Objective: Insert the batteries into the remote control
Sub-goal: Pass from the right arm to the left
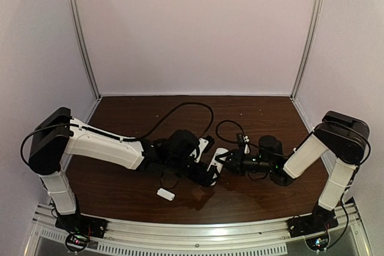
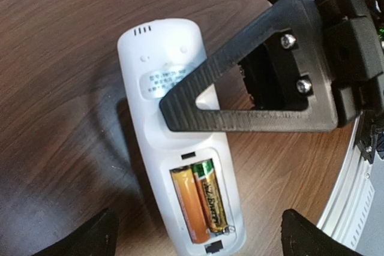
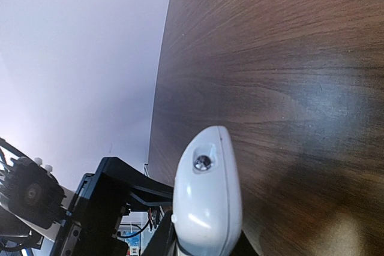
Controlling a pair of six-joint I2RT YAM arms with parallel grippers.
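- The remote control (image 2: 157, 142) is a smooth white plastic oblong, turned back-up over the dark wood-grain table (image 2: 60, 58). Its lower end is cut off.
- An orange battery (image 2: 189, 208) and a gold-green battery (image 2: 211, 199) lie side by side in the open bay.
- The right gripper (image 1: 225, 161) clamps the remote control. A ribbed black triangular finger (image 2: 240, 64) crosses its back, and the other is hidden.
- The left gripper (image 2: 201, 241) is spread wide and empty, with only its tips showing.

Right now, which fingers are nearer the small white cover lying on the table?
Left. The left fingers hover just right of the cover, a little farther back; the right fingers sit beyond them, at the remote control.
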